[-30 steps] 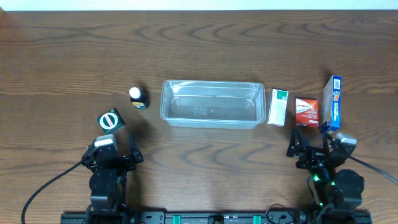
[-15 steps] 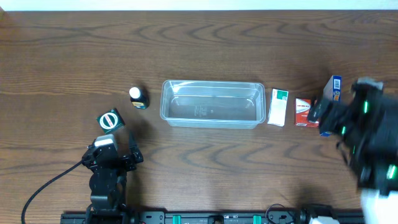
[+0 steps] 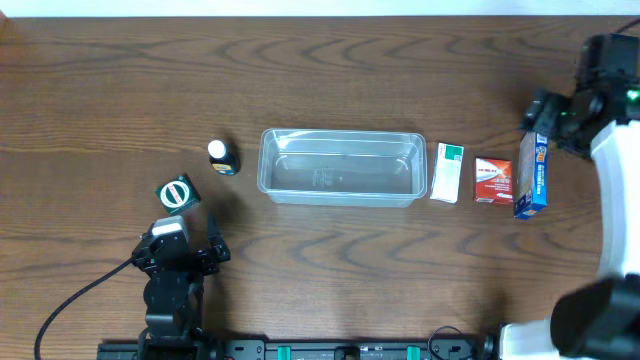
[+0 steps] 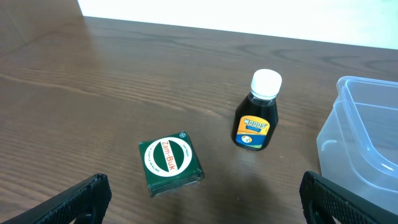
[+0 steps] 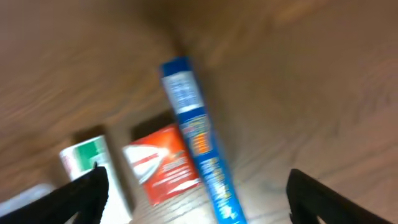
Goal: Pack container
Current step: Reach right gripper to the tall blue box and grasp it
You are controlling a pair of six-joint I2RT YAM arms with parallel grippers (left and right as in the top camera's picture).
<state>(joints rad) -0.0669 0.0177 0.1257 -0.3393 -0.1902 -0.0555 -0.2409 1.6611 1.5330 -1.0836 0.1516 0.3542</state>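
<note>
The clear plastic container sits empty at the table's middle; its corner shows in the left wrist view. Left of it stand a small dark bottle with a white cap and a green box. Right of it lie a white-green box, a red box and a blue box. My left gripper is open and empty, just in front of the green box. My right gripper is open and empty, raised above the blue box's far end.
The wooden table runs to a white strip at the far edge. The right arm's white link hangs over the table's right side. The right wrist view is blurred by motion.
My right arm has risen from the front right and swung to the far right, above the blue box. The left arm and all objects have not moved.
</note>
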